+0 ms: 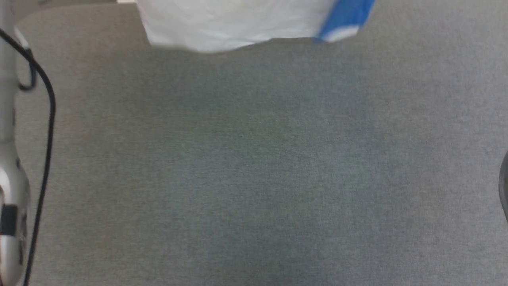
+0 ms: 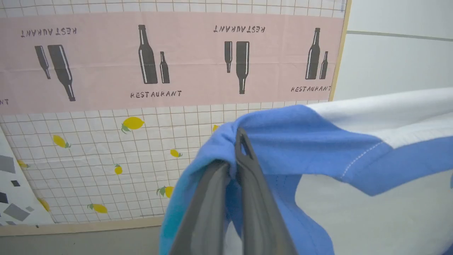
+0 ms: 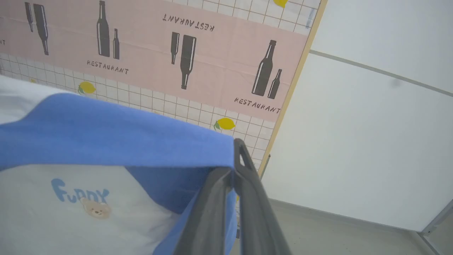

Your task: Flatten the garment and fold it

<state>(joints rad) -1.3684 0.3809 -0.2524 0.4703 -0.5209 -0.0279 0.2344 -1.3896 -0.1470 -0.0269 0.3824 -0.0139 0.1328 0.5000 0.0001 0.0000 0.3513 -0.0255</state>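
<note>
Garment (image 1: 234,24) is up in the air, held by both my grippers, one at each blue shoulder. Left gripper (image 2: 231,156) is clamped right down on a bunched fold of the garment's blue shoulder cloth, with the cloth pinched between the fingers and no gap visible. Right gripper (image 3: 231,163) is the same, closed hard on the blue edge at the garment's other shoulder, and the cloth runs taut away from it.

The white body hangs below the blue band. The chest print (image 3: 85,200), blue "Funny" lettering over a small bear, faces my right wrist camera.

From the head camera the garment's lower white part and one blue sleeve (image 1: 345,18) are blurred. The grey surface (image 1: 254,167) lies below the garment and spreads toward me. Can't tell if the hem touches it.

Behind the garment is a printed panel (image 2: 106,71) with a pink band of bottles and "RESTAURANT", and a lemon grid under that. A white wall (image 3: 371,124) also stands behind the garment, past its right-gripper end.

My pale forearm (image 1: 10,190) with a black cable (image 1: 47,119) sits off the garment's left side, nearer me and well apart from the cloth.
</note>
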